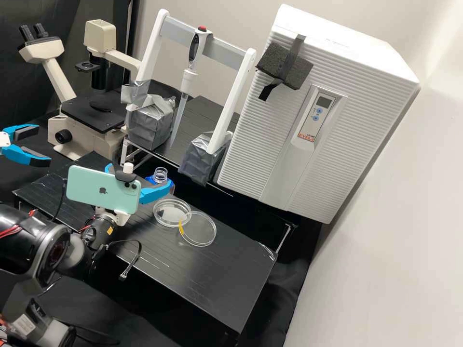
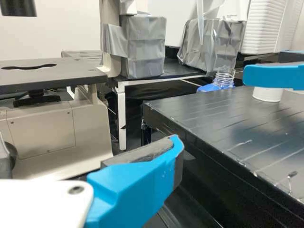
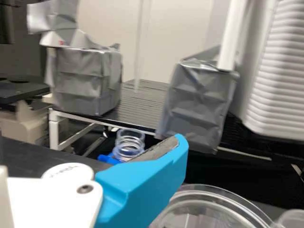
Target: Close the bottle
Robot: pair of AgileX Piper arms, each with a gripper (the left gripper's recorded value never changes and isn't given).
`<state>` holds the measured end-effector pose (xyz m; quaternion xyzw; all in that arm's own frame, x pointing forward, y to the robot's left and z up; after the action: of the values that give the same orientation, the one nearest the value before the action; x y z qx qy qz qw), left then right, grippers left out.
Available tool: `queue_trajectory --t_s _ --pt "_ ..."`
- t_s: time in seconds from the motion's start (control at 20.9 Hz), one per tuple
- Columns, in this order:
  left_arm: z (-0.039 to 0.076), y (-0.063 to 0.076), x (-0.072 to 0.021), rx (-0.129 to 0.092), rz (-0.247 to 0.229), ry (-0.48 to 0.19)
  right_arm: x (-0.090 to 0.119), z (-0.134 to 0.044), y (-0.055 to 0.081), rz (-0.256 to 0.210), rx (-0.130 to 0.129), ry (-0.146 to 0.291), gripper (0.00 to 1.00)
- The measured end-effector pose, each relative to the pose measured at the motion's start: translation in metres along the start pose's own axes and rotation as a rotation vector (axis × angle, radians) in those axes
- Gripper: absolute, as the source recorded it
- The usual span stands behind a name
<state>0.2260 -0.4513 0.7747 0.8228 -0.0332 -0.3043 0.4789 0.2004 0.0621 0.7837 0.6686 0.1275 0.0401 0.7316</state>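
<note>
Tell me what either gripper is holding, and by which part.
The right gripper is empty. The left gripper is empty.

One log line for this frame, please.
task: not done | bottle: upright, uncapped, behind bench | right gripper: close beside bottle | left gripper: open, empty, near microscope

Label (image 1: 306,137) on cabinet (image 1: 270,144) panel: red print, was too small to read | Phone (image 1: 91,188) back: bore a small logo, no legible words
</note>
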Motion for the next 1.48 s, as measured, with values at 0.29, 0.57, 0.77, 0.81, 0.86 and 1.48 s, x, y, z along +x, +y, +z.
queue_trajectory --t_s 0.29,0.57,0.77,0.81,0.86,1.48 --pt "0.000 0.000 0.0000 0.000 0.000 0.000 -0.004 -0.009 -0.003 -0.007 -0.034 0.050 1.00" --pt "0.000 0.000 -0.0002 0.000 0.001 0.002 -0.005 -0.015 -0.008 -0.031 -0.052 0.081 1.00" --pt "-0.001 0.000 -0.0003 0.000 0.001 0.003 -0.011 -0.015 -0.014 -0.058 -0.045 0.078 1.00" --pt "-0.001 0.000 -0.0003 0.000 0.001 0.003 -0.014 -0.016 -0.014 -0.056 -0.039 0.082 1.00" --pt "-0.001 0.000 -0.0003 0.000 0.001 0.003 -0.016 -0.017 -0.014 -0.053 -0.034 0.085 1.00" --pt "-0.002 -0.001 0.0040 -0.004 -0.008 -0.004 -0.031 -0.021 -0.019 -0.077 -0.022 0.112 1.00"
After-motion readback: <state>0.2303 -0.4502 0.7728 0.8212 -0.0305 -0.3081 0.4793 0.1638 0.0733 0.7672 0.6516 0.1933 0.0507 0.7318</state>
